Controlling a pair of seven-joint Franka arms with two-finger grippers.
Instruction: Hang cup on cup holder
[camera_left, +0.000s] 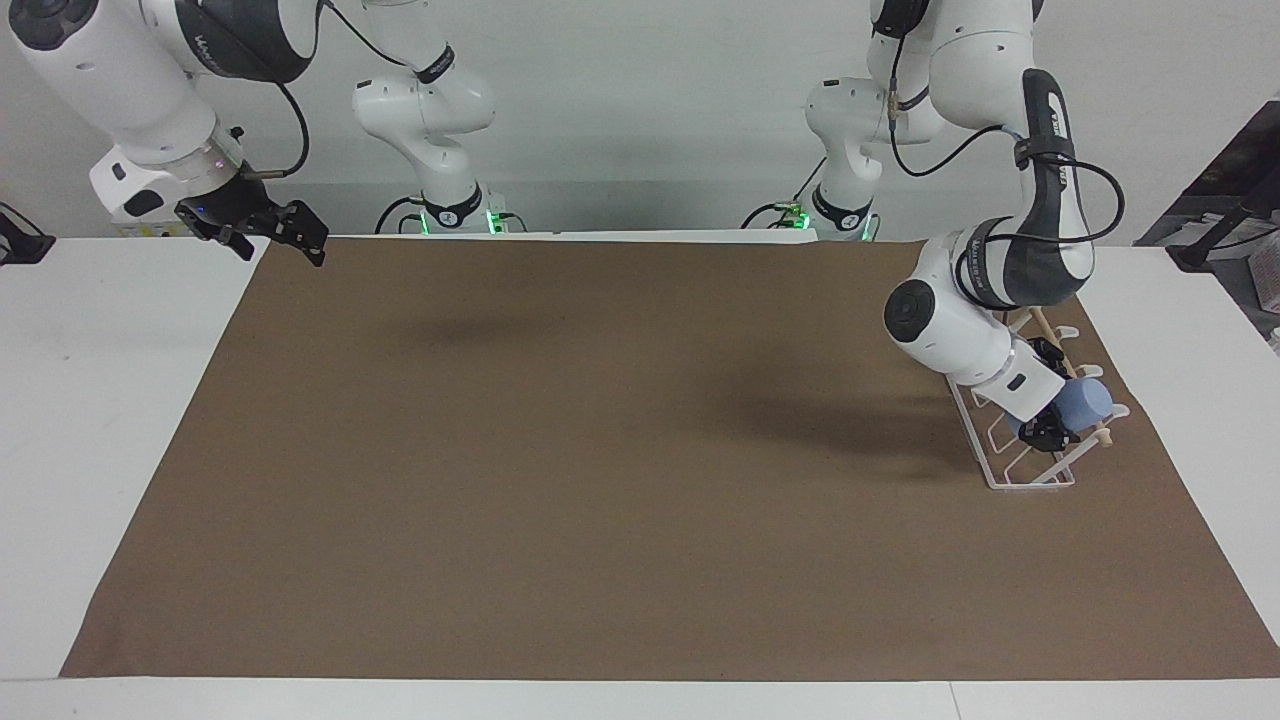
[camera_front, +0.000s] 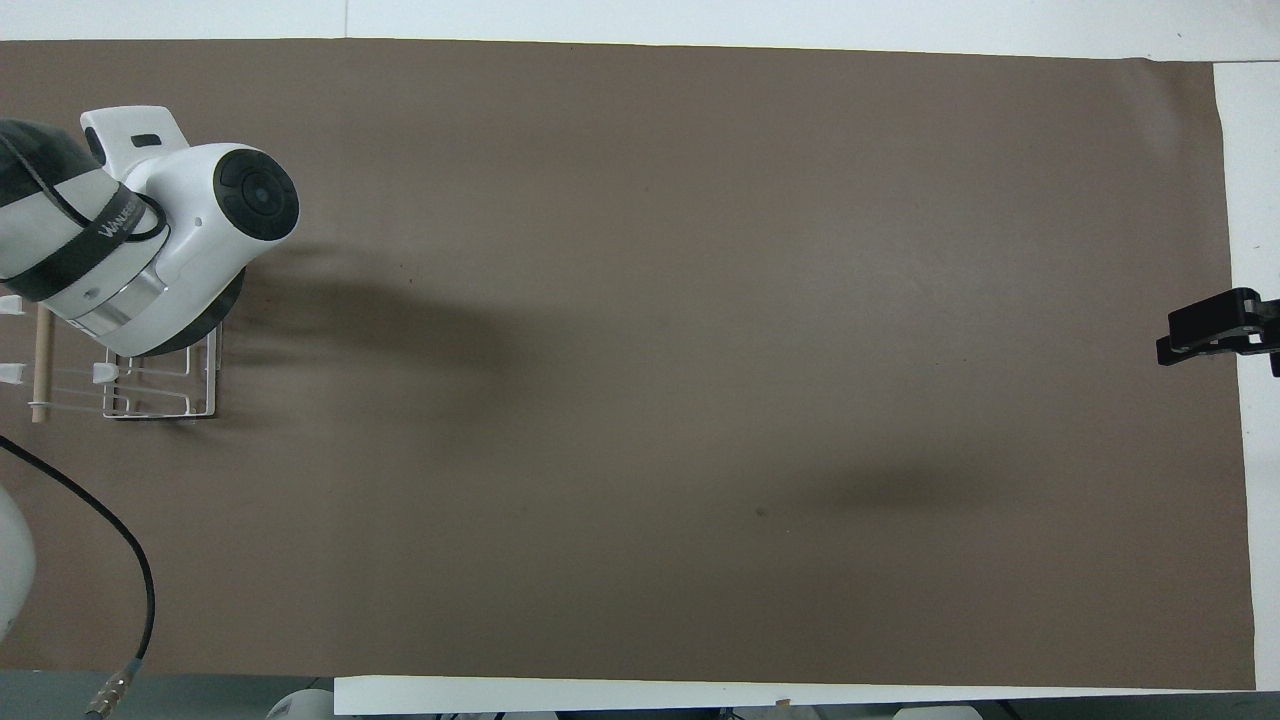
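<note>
The light-blue cup (camera_left: 1088, 402) lies tilted in my left gripper (camera_left: 1062, 410), which is shut on it. The cup is low over the white wire cup holder (camera_left: 1003, 472), by its prongs and the wooden dowel (camera_left: 1052, 331), at the left arm's end of the table. I cannot tell whether the cup rests on a prong. In the overhead view my left arm hides the cup and gripper; only part of the cup holder (camera_front: 160, 402) and the dowel (camera_front: 40, 362) show. My right gripper (camera_left: 285, 238) waits, open and empty, over the mat's edge at the right arm's end; it also shows in the overhead view (camera_front: 1205, 328).
A brown mat (camera_left: 620, 480) covers most of the white table (camera_left: 110, 400). A black cable (camera_front: 120, 560) hangs by the left arm near the robots' edge.
</note>
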